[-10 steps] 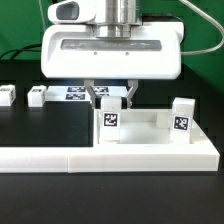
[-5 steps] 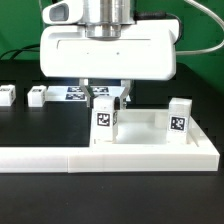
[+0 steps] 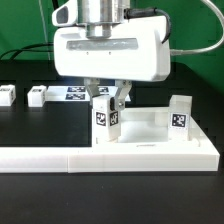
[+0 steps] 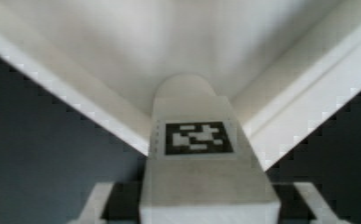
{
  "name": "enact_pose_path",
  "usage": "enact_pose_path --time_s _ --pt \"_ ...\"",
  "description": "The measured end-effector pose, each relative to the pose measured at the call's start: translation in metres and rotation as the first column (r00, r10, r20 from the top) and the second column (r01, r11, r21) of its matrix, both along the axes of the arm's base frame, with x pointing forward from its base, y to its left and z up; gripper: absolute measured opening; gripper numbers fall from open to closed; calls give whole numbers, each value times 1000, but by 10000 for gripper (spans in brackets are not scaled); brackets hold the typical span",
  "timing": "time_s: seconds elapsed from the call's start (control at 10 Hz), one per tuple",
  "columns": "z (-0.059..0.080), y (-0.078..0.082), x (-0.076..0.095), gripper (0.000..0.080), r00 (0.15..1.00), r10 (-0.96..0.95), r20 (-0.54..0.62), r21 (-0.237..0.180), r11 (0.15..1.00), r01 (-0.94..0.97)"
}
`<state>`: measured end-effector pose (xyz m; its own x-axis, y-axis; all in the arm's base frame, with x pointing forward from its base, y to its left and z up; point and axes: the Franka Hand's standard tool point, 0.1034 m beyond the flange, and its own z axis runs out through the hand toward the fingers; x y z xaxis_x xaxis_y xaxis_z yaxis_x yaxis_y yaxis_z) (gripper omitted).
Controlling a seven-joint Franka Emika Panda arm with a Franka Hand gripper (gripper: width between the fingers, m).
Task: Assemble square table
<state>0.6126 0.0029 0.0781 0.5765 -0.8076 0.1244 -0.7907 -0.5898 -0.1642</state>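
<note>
Square table slab [image 3: 150,138] sits on the black table [image 3: 40,125], toward the exterior view's right, its front edge right against the long white barrier [image 3: 60,157] that runs across the foreground. Two legs are up on it: gripped leg [image 3: 106,120] stands at the front corner on the exterior view's left, tag facing the cam and leaning a touch. Second leg [image 3: 180,115] stands upright at the front corner on the exterior view's right, free of the arm. Gripper [image 3: 110,98] comes straight down from above, one finger each side of the gripped leg's top, and both look pressed against it, so it's clamped on that leg. Wrist view backs this up: the leg's square body and its tag [image 4: 198,137] fill the middle of the pic, w/ white rim walls of the slab running away on both sides, all blurred; can't tell from there how deep the leg sits in its socket. Out on the exterior view's left, well apart from the slab, the outer loose leg [image 3: 7,95] and inner loose leg [image 3: 38,96] rest on the table near each other. The marker board [image 3: 75,93] lies flat just beyond them, partly behind the gripper.
</note>
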Motion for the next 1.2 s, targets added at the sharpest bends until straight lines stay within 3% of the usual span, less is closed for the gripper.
enact_pose_path --time_s 0.4,0.7,0.8,0.9,1.2 --pt "0 2 -1 291 925 -379 -43 70 922 381" --pt "0 3 -1 291 881 -470 -55 85 877 473" --pt "-1 4 -1 388 884 -464 -55 84 880 468" --pt "-1 4 -1 582 888 -457 -54 83 884 460" --pt "0 7 -1 635 955 -294 -44 57 954 296"
